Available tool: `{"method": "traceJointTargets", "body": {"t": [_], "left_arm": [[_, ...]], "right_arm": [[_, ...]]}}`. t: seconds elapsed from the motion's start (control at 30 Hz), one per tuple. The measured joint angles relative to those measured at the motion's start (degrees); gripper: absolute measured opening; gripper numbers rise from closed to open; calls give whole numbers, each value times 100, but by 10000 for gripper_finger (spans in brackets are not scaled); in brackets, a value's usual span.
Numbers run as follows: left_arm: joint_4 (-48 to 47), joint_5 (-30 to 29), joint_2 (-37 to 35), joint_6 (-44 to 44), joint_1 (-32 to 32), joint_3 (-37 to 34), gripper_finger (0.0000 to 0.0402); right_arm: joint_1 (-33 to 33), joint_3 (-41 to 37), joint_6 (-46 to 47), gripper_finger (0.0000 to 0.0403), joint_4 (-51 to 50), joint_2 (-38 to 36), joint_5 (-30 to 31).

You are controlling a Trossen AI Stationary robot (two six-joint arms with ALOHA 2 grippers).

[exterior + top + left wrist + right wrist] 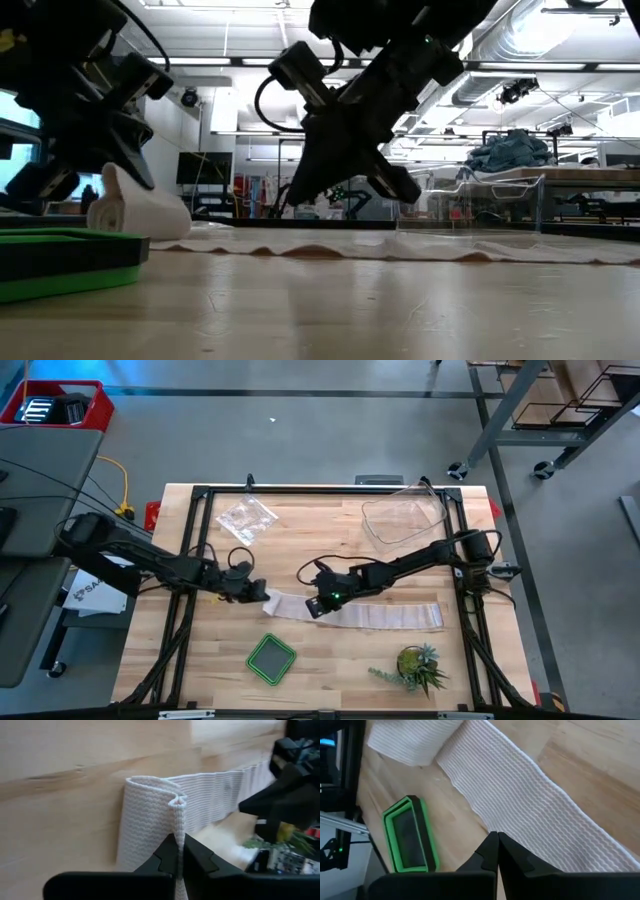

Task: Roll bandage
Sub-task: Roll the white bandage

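- Bandage (pixel 360 614) lies flat as a long white strip across the wood table (pixel 330 660); its left end is folded up into a loose loop.
- Left gripper (pixel 179 851) has its jaws clamped on that folded end; in the left wrist view a thin edge of cloth sits pinched between the two fingers, with the loop standing upright just past the tips.
- Low view: the pinched end (pixel 140 212) is lifted off the table, and the rest of the strip runs flat away from it.
- Right gripper (pixel 497 840) has its jaws pressed together with nothing between them; the tips are at the near edge of the strip, a little way along from the folded end. Whether they touch the cloth, I can't tell.
- Green square lid (pixel 271 659) sits on the table near the bandage's left end, on the side away from the arm bases, not touching it.
- Small plant (pixel 418 666) is beyond the strip's right part, same side as the lid.
- Clear tub (pixel 405 518) and crinkly clear bag (pixel 246 518) are well apart from the bandage, on the opposite side.
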Motion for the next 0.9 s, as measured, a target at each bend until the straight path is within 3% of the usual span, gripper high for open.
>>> {"method": "traceJointTargets", "body": {"t": [0.23, 0.57, 0.73, 0.9], "left_arm": [[1031, 3, 528, 104, -1, -2, 48], [1612, -39, 1065, 93, 0, -2, 78], [2470, -72, 1624, 6, 1, -2, 99], [2636, 56, 2136, 225, 21, 360, 112]], "right_arm": [[0, 0, 15, 0, 29, 0, 2], [0, 0, 3, 0, 38, 0, 2], [0, 0, 2, 0, 38, 0, 2], [0, 0, 16, 0, 40, -4, -2]]}}
